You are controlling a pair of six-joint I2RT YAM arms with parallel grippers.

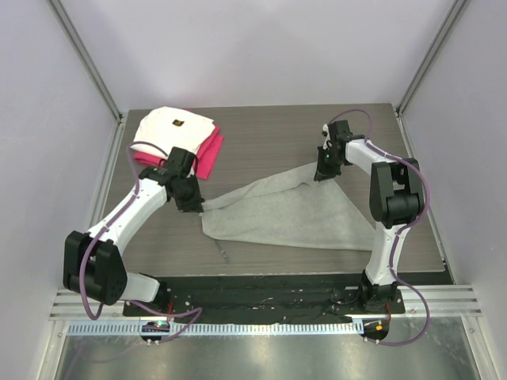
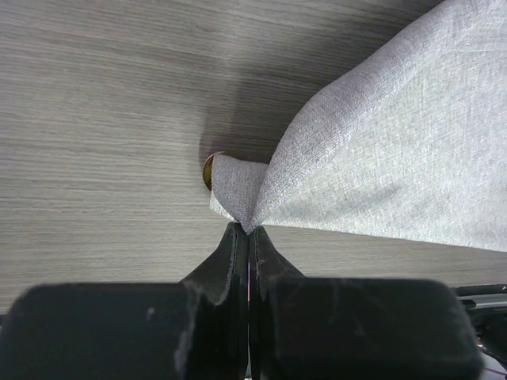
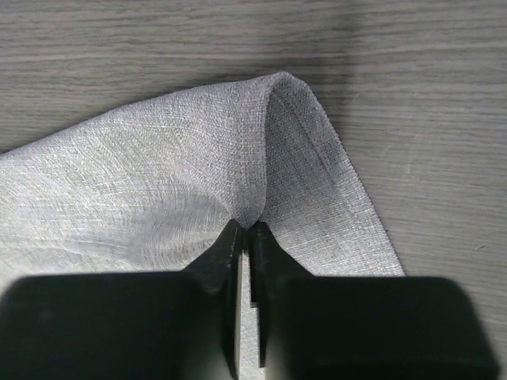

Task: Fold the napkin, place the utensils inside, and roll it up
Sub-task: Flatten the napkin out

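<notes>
The left fingers [image 2: 231, 255] are closed on a bunched corner of the napkin [image 1: 285, 212]; the right fingers [image 3: 225, 255] are closed on a raised fold at its far-right corner. Each pinch takes in little cloth, so a hard pull along the span between them would probably slip a corner free, and unequal travel of the two arms would likely skew the fold. The napkin's near part rests on the worktop [image 1: 269, 134]; dragging it may sweep the utensil [image 1: 224, 252], seemingly the thin grey sliver just beside the near-left edge. The napkin lies mid-worktop between the arms, with its long axis running left to right, tilted from near-left to far-right, and its broad end towards the right arm. A white cloth [image 1: 173, 127] and a red cloth [image 1: 209, 155] lie at the far left, not touching it.
</notes>
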